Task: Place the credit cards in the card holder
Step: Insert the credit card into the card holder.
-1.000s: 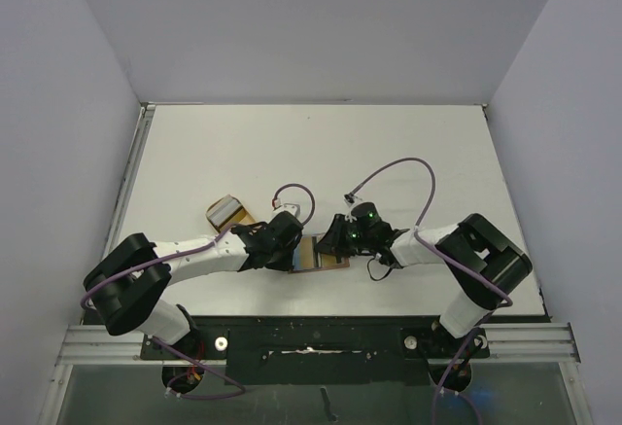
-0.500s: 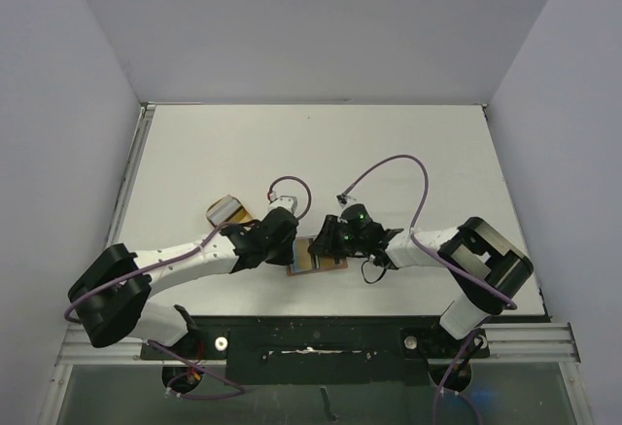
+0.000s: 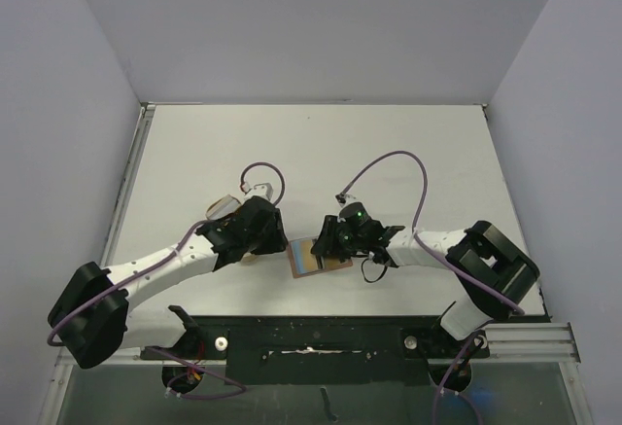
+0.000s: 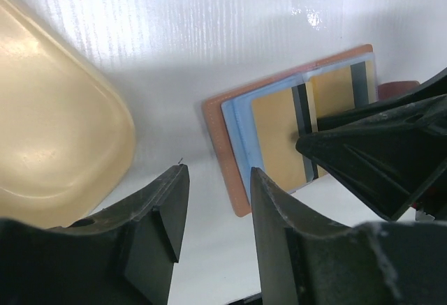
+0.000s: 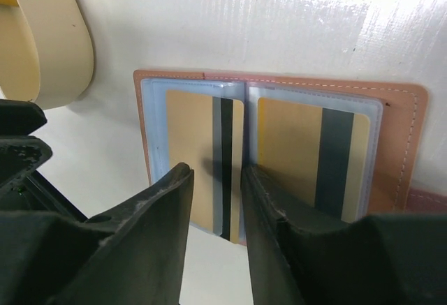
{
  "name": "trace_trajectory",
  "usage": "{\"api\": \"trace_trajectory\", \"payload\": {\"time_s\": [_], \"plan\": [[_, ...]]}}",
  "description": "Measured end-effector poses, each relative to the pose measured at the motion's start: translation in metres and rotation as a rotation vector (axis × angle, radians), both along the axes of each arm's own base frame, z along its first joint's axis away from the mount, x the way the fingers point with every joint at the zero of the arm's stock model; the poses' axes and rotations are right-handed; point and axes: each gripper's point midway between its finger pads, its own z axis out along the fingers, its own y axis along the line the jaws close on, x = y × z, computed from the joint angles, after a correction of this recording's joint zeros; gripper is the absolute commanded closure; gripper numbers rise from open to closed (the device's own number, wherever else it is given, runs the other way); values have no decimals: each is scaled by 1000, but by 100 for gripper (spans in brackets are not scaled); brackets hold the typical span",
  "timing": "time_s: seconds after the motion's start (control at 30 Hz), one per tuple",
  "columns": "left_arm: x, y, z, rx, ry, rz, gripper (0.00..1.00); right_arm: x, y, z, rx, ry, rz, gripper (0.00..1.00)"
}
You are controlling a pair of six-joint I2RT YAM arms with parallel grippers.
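Note:
The reddish-brown card holder [image 5: 401, 120] lies open and flat on the white table. Two gold credit cards with dark stripes, one on the left [image 5: 192, 151] and one on the right [image 5: 297, 148], sit in its pale blue clear sleeves. My right gripper [image 5: 217, 179] hovers open just above the left card and the centre fold, with nothing held. My left gripper [image 4: 218, 179] stands open beside the holder's [image 4: 218, 127] near corner, only table between its fingers. From above, the holder [image 3: 313, 260] lies between the left gripper [image 3: 275, 241] and the right gripper [image 3: 327, 241].
A larger pale tan case [image 4: 56, 130] with a rounded end lies left of the holder, partly under my left arm [image 3: 225, 209]. It also shows in the right wrist view [image 5: 52, 40]. The table's near edge and the arm bases' rail [image 3: 311, 333] run close in front of the holder.
Both grippers have opened. My left arm has drawn back to the left, away from the holder, which has shifted a little and now lies spread open. The right gripper stays over it.

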Motion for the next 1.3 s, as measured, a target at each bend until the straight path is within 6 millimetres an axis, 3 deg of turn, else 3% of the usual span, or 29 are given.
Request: {"api": "trace_trajectory", "payload": {"time_s": [0.2,0.5,0.77,1.3], "plan": [[-1,5,-2,-69,16,25,59,-2,1,-3,-6,4,9,76],[-5,-5,-6,-131,35,-6,59,-6,11,0,-7,-5,42,56],[-3,-11,-4,-154,29,-9,59,-6,-2,1,-113,-29,69,56],[-6,-13,-22,-149,77,-2,92,-6,-2,8,-179,-52,93,46]]}}
